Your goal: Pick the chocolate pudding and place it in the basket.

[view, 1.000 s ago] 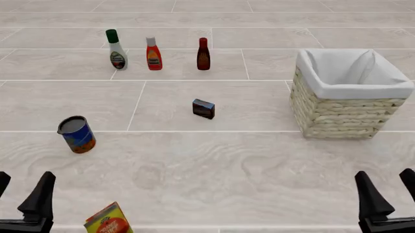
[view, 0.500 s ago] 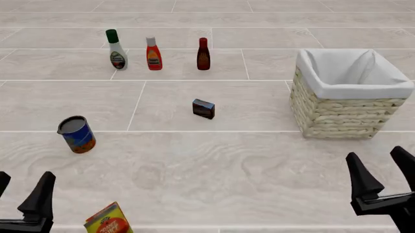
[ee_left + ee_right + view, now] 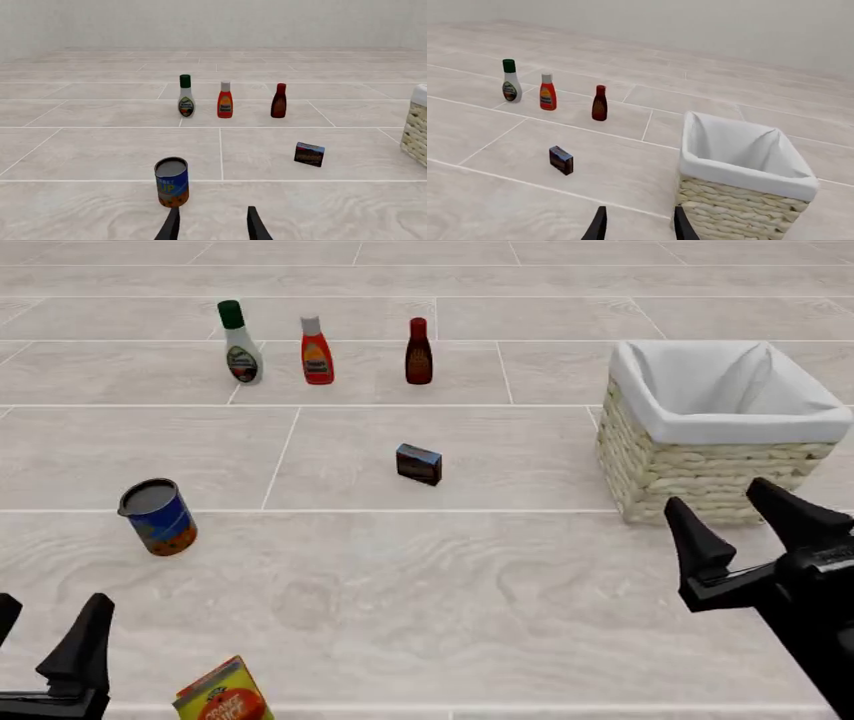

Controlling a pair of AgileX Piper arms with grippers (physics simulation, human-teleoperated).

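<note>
We see our right gripper (image 3: 751,512), black two-finger claw, fingers spread, holding nothing, low in front of pale woven wicker basket with white cloth liner (image 3: 721,430). Small dark brown chocolate pudding box (image 3: 419,464) stands on tile floor, well ahead and left of it. Our left gripper (image 3: 47,630) also spread, empty; blue-orange can (image 3: 158,517) ahead of it.
</note>
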